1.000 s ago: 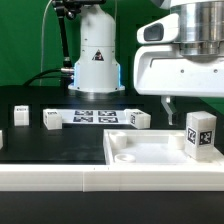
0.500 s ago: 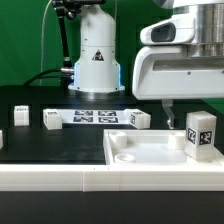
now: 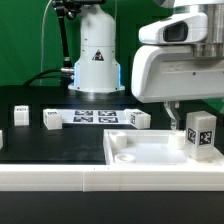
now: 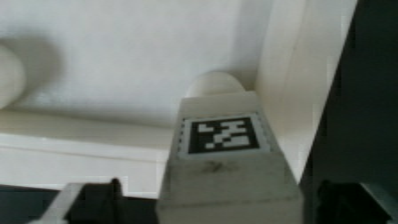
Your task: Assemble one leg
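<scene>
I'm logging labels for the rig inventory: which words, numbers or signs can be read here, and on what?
No words or numbers can be read.
Triangular sign sticker on the white robot base: too small to read.
Square tags on the leg, the loose legs and the marker board: black-and-white patterns, no letters.

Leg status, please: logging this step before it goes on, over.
Gripper open, fingers either side of the leg. Leg upright at tabletop corner. Nothing in the way.
</scene>
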`<state>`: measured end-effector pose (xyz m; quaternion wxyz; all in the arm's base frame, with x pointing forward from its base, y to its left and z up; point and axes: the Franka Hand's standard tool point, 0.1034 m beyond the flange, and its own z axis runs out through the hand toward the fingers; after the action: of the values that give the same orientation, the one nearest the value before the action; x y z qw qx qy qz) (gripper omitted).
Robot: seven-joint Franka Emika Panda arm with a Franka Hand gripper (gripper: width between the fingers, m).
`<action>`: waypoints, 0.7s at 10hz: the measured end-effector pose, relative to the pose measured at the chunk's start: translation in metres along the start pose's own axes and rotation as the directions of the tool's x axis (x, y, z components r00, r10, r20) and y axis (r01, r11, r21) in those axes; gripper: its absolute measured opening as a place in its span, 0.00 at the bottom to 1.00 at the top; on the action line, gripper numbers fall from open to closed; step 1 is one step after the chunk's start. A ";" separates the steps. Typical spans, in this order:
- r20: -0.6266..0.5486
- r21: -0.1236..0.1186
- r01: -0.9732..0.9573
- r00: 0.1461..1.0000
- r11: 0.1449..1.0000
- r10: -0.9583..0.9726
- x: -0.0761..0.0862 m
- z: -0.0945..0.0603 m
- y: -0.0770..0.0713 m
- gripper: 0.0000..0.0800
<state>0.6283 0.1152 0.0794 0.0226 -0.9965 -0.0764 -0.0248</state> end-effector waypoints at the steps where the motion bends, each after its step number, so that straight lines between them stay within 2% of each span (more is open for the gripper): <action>1: 0.000 0.000 0.000 1.000 1.000 0.000 0.000 0.000 0.000 0.48; 2: 0.000 0.000 0.000 1.000 1.000 0.000 0.000 0.000 0.000 0.36; 6: -0.001 0.002 -0.066 0.998 0.998 0.066 0.000 0.000 0.000 0.36; 7: -0.019 0.008 -0.211 0.977 0.978 0.211 0.000 0.001 -0.002 0.36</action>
<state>0.6278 0.1174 0.0783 0.0288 -0.9986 0.0298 -0.0319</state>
